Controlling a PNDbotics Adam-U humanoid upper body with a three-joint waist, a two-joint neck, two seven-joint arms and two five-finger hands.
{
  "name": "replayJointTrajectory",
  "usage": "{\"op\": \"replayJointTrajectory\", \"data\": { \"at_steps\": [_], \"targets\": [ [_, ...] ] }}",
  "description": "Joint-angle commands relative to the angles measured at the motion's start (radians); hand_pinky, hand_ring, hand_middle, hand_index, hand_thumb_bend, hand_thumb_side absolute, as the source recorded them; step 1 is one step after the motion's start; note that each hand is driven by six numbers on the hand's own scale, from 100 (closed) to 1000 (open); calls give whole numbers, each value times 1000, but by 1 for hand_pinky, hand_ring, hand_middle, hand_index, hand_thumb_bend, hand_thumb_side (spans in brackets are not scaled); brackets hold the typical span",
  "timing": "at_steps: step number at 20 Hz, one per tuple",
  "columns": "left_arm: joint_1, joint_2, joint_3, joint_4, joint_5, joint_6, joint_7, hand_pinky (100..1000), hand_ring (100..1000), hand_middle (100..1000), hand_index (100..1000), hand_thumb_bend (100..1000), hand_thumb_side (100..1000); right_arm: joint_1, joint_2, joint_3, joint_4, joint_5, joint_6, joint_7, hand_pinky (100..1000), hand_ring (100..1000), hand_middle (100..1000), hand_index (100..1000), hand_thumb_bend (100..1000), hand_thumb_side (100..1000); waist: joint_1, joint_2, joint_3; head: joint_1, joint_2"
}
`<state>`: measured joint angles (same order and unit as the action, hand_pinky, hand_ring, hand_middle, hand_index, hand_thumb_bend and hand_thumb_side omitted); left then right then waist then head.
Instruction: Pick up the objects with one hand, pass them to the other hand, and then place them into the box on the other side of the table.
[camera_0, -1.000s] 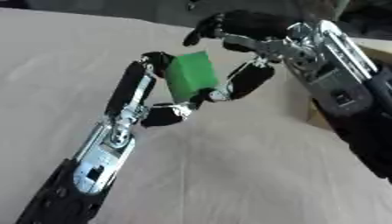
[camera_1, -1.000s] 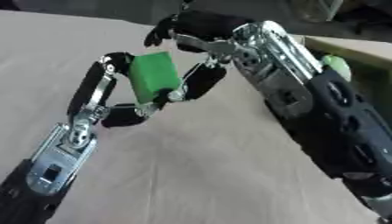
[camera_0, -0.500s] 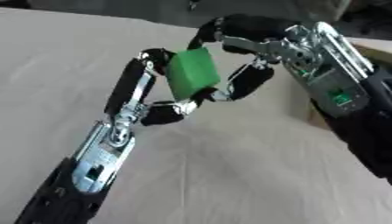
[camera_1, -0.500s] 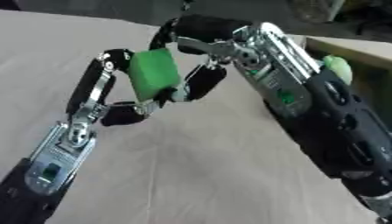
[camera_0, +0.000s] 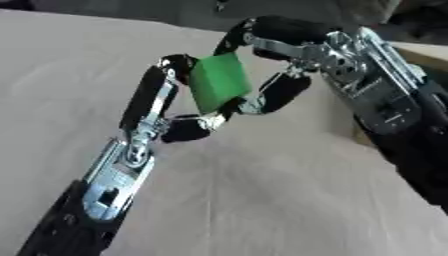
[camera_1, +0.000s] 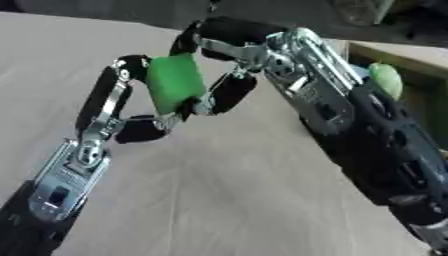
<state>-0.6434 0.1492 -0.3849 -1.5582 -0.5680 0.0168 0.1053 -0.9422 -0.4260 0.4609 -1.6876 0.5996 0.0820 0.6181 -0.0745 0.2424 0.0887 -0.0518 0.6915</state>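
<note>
A green block (camera_0: 219, 83) is held above the tan table (camera_0: 262, 200), between my two hands. My left hand (camera_0: 133, 149) comes up from the lower left; one finger lies along the block's left edge and the thumb is tucked under its lower corner. My right hand (camera_0: 367, 75) reaches in from the right. Its fingers (camera_0: 262, 31) curl over the block's top and its thumb (camera_0: 282, 93) presses the block's lower right side. Both hands are pinching the block.
A wooden box (camera_1: 411, 56) stands at the table's right edge, behind my right forearm, with a pale green object (camera_1: 385, 80) in it. Bare tabletop spreads to the left and in front.
My right hand's fingers, which were spread away from the block, have come down over its top. The left hand has kept its hold, and both have stayed at about the same height.
</note>
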Motion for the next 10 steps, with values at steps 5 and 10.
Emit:
{"op": "replayJointTrajectory", "data": {
  "at_steps": [5,10],
  "targets": [
    [-20,-14,-6,-2,-12,3,-12,611,590,504,501,100,216,-19,-7,-5,-19,-43,15,9,849,787,541,663,126,190,7,-13,-4,0,-2],
    [-19,-12,-4,2,-25,13,-11,640,619,557,618,100,128,-16,-13,-9,-25,-50,17,18,845,776,500,622,104,180,7,-14,-5,-3,-1]
  ]
}}
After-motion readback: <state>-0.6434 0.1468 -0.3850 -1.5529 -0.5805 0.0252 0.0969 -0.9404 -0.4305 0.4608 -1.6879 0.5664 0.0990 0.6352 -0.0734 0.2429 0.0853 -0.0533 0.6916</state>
